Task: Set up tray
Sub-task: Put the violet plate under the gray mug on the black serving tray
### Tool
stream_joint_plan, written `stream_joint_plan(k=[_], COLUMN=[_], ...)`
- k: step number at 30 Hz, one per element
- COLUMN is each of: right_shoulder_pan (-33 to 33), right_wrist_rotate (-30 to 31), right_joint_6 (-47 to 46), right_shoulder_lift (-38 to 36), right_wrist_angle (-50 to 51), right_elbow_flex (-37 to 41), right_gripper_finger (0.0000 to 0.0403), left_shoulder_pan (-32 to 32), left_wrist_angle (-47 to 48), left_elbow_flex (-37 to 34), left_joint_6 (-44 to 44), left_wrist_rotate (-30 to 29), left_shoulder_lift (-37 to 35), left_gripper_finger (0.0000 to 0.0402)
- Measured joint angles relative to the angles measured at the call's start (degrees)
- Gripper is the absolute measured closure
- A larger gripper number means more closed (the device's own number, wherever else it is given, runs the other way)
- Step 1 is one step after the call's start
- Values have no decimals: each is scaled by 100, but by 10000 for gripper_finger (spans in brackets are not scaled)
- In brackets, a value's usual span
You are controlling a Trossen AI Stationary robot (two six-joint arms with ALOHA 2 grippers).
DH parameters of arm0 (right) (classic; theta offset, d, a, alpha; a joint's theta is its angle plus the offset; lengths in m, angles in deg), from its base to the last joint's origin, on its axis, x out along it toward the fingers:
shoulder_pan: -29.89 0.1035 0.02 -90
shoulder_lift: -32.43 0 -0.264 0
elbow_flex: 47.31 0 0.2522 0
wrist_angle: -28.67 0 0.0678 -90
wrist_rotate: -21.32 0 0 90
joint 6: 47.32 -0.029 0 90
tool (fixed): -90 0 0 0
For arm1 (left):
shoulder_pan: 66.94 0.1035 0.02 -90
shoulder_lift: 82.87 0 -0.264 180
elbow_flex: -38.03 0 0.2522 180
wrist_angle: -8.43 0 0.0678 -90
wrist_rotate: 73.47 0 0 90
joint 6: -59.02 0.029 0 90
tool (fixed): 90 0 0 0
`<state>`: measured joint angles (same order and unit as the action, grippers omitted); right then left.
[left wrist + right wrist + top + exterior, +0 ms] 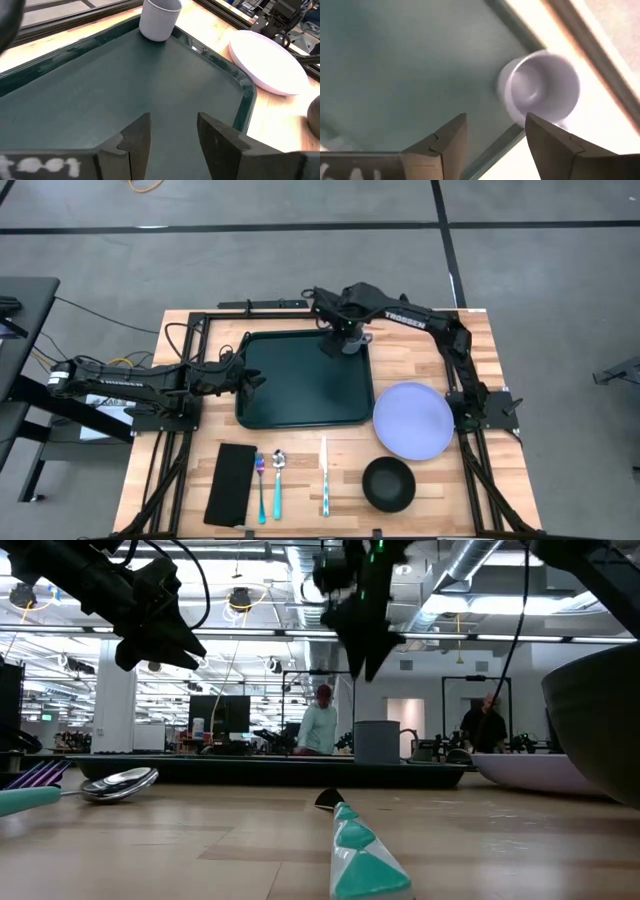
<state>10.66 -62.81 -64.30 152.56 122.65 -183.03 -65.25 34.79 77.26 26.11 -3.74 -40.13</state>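
- The tray (300, 385) lies mid-table, its long axis running left to right; it holds 1 grey cup (352, 340) upright in the far right corner.
- "TROSSEN" reads on the right arm.
- The right gripper (335, 345) hangs above the cup, fingers spread.
- The left gripper (255, 380) sits over the tray's left edge, fingers apart, seemingly empty.
- The plate (413, 420) and bowl (388, 483) hold nothing.

bowl (600, 720) cropped in low view, knife (365, 855) blurred

"TROSSEN" in white letters along the right arm (425, 322), just beyond the tray's (300, 405) far right corner.
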Motion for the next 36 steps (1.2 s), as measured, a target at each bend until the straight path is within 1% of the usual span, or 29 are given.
stream_joint_plan(k=[5,8,10,12,14,18,20,23,27,31,36], right_shoulder_pan=[749,1262,1607,1941,2212,2583,2724,2895,3092,3300,3386], right_wrist_rotate=[5,68,271,622,832,622,459,169,-89,-202,-505], right_joint_6=[-550,-1013,-1401,-1951,-2552,-3582,-4138,-5103,-6107,-6553,-6405], right_shoulder_lift=[-390,-564,-619,-642,-673,-970,-1103,-1357,-1575,-1540,-1071], right_wrist_angle=[255,417,687,989,960,696,793,454,39,-205,-210], right_elbow_flex=[-37,-37,-36,76,348,1204,1736,2420,2997,3214,3233], right_gripper_finger=[206,209,211,213,215,220,222,225,228,227,232], left_shoulder_pan=[0,0,0,0,0,0,0,0,0,0,2], left_wrist_angle=[0,18,99,229,355,490,457,446,435,424,437], left_elbow_flex=[0,1,0,0,0,0,0,0,0,0,0], left_joint_6=[84,86,86,86,105,377,433,444,488,494,572], left_wrist_rotate=[9,112,235,362,471,690,813,945,956,959,959], left_shoulder_lift=[0,0,0,0,0,2,0,2,1,1,0], left_gripper_finger=[253,253,253,253,253,253,253,253,253,253,253])
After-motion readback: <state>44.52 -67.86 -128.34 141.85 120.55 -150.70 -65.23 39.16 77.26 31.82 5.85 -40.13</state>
